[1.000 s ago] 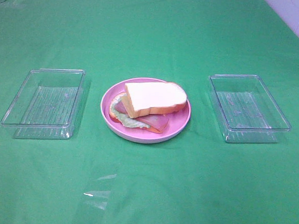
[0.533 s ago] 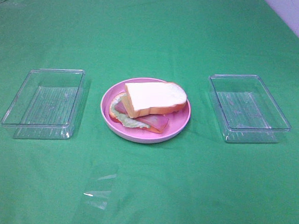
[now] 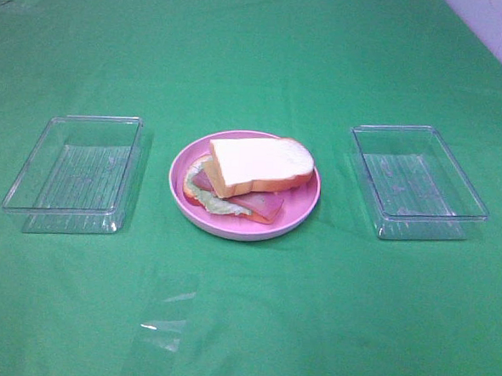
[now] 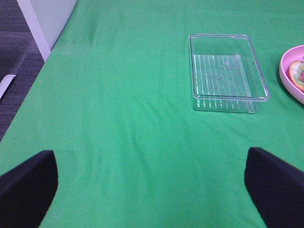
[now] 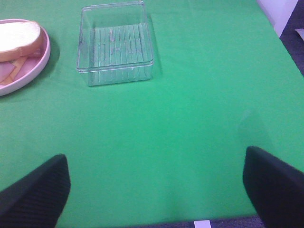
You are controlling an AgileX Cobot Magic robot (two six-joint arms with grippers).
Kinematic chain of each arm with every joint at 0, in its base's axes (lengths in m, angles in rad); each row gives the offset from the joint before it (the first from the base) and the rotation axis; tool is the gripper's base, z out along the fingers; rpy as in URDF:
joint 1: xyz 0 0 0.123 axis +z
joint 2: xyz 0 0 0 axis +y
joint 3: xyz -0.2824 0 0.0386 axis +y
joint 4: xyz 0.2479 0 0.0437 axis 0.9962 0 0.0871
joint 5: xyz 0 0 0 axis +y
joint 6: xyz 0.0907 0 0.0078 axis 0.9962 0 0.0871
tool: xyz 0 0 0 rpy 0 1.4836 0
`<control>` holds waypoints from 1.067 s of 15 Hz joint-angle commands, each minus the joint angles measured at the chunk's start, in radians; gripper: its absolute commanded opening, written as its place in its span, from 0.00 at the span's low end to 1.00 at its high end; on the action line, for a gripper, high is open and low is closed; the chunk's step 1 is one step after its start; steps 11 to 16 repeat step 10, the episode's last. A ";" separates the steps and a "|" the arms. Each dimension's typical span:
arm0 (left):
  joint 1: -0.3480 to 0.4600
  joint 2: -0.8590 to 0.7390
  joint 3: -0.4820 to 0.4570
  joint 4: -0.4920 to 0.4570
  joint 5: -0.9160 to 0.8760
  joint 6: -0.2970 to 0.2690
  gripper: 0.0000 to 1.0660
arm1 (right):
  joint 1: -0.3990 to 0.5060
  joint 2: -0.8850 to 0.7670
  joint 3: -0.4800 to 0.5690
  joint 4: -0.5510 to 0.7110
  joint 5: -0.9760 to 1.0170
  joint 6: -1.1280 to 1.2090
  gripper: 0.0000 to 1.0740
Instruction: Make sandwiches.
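I see the sandwich [image 3: 250, 178] stacked on the plate [image 3: 305, 210] at counter centre, trays [image 3: 73, 173] at 9 and 3 o'clock empty. Left tool [image 4: 152, 190] and right tool [image 5: 154, 187] hang open, gripping nothing. Looks finished to me.

A bench [image 3: 259, 61] covered in a wrinkled green cloth is carrying three things. A round pink plate [image 3: 301, 210] is sitting near the middle. A clear plastic tray [image 3: 16, 192] is lying to the left of the plate, set apart from it, and a second clear tray [image 3: 476, 206] is lying to the right of the plate, also apart. Both trays are sitting flat with ribbed floors showing.
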 commanded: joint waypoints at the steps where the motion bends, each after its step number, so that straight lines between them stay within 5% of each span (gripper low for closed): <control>1: 0.003 -0.014 0.002 0.000 -0.005 0.002 0.94 | -0.005 -0.027 0.002 0.002 0.001 -0.010 0.90; 16: 0.003 -0.014 0.002 0.000 -0.005 0.002 0.94 | -0.005 -0.027 0.002 0.002 0.001 -0.009 0.90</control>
